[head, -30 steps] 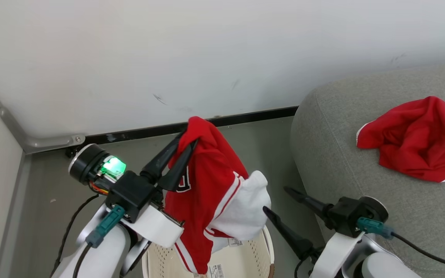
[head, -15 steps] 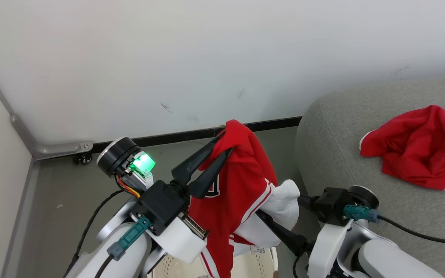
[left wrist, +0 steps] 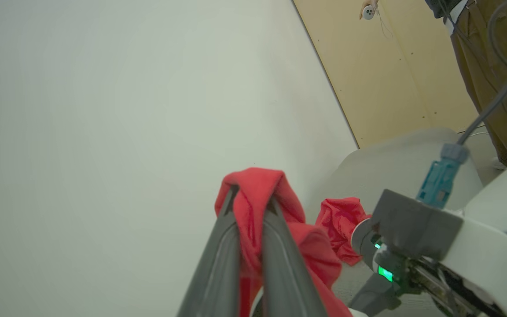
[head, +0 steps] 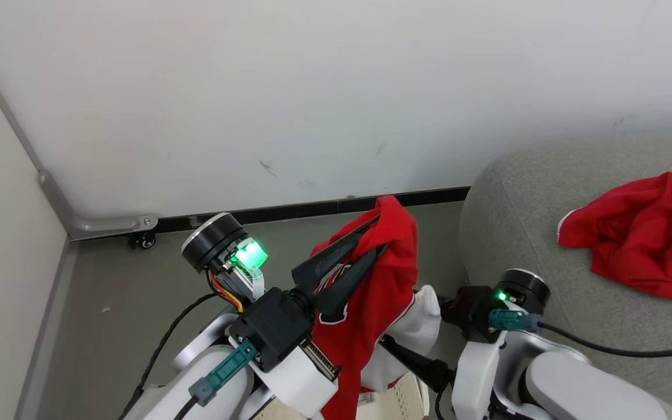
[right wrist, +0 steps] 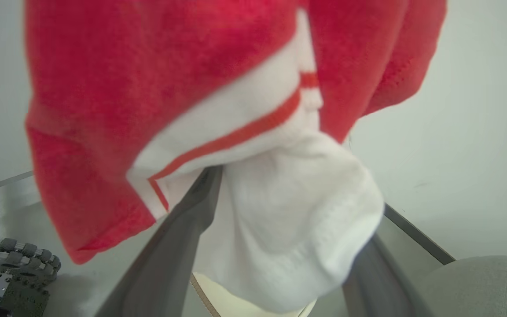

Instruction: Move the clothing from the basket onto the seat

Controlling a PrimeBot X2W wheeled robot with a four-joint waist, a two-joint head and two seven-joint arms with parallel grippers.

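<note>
Grey seat (head: 522, 221), crumpled red garment (head: 642, 236) on it, basket (head: 399, 402) on grey floor (head: 126, 315)

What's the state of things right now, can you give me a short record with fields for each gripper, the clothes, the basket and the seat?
left gripper: shut on the red jersey, holding it up
right gripper: open, fingers either side of the jersey's white part
other garment: red, crumpled on the grey seat
basket: low in the head view, under the hanging jersey; inside mostly hidden
remaining: jersey not yet on the seat
</note>
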